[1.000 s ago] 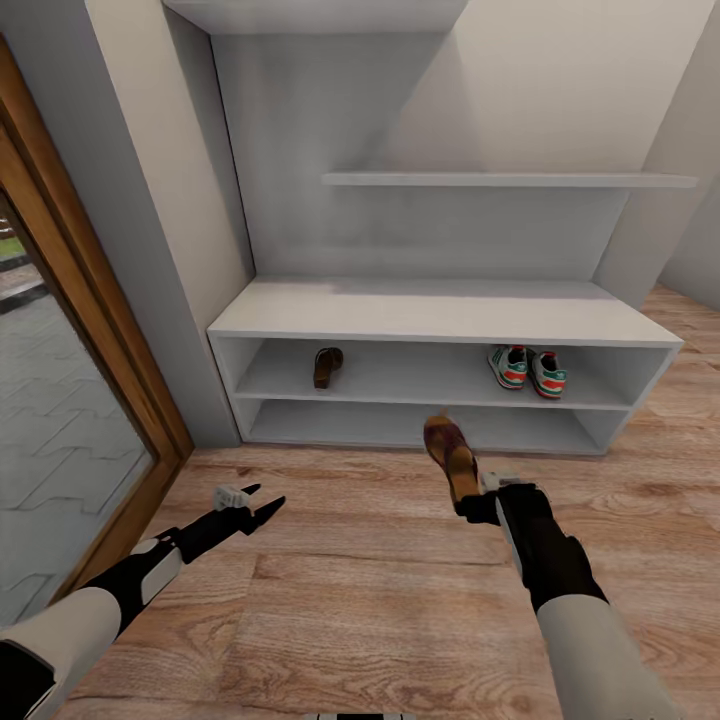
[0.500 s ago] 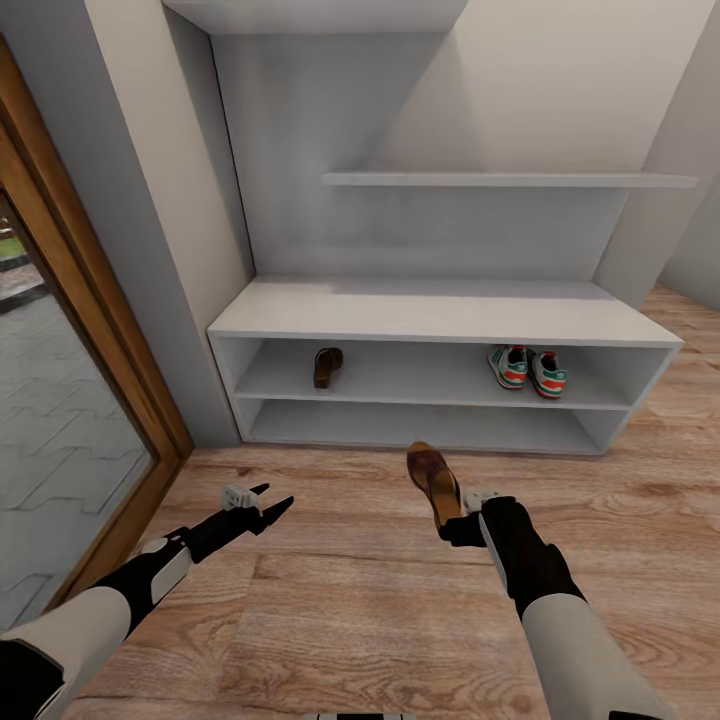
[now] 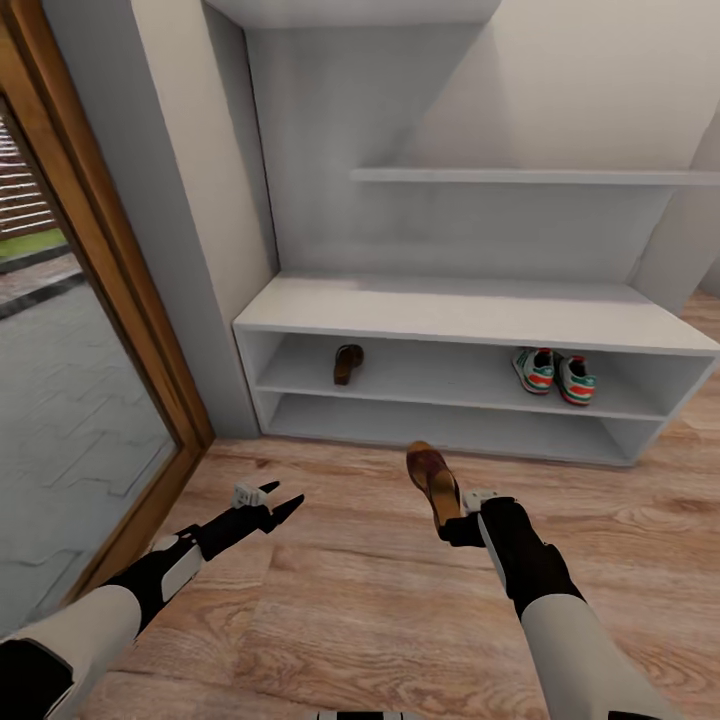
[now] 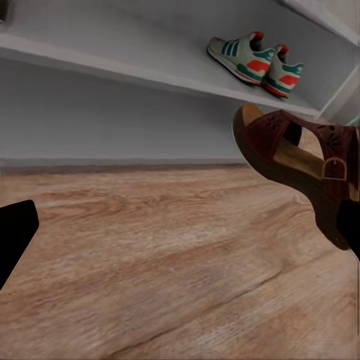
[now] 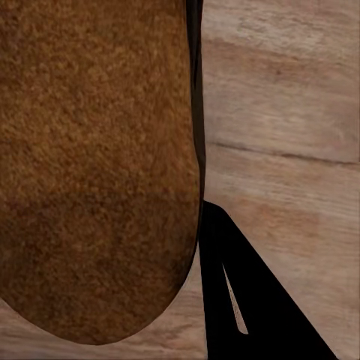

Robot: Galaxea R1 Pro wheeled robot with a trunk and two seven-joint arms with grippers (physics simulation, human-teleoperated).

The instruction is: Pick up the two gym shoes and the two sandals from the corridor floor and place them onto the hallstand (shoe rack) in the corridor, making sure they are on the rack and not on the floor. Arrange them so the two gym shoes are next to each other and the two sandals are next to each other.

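My right gripper [image 3: 455, 524] is shut on the heel of a brown sandal [image 3: 432, 482], holding it above the wood-plank corridor floor [image 3: 350, 610] in front of the hallstand [image 3: 470, 310]. The same sandal [image 4: 307, 161] hangs at the edge of the left wrist view, and its tan footbed [image 5: 94, 165] shows close up in the right wrist view beside one dark finger [image 5: 240, 300]. The other sandal [image 3: 347, 363] lies on the upper shelf tier, at its left. Both gym shoes [image 3: 555, 373] sit side by side at that tier's right, again as gym shoes [image 4: 255, 61]. My left gripper [image 3: 280, 502] hovers low over the floor, fingers wide apart, holding nothing.
A wood-framed glass door [image 3: 90, 300] runs along the left, with a grey wall pillar [image 3: 190, 220] between it and the rack. A floating shelf [image 3: 530, 176] crosses the back panel. Open floor lies between my arms and the rack.
The head view has swung left, so the rack sits further right in the picture. My right gripper carried the sandal a little left and lower a second ago; since then both arms hold still.
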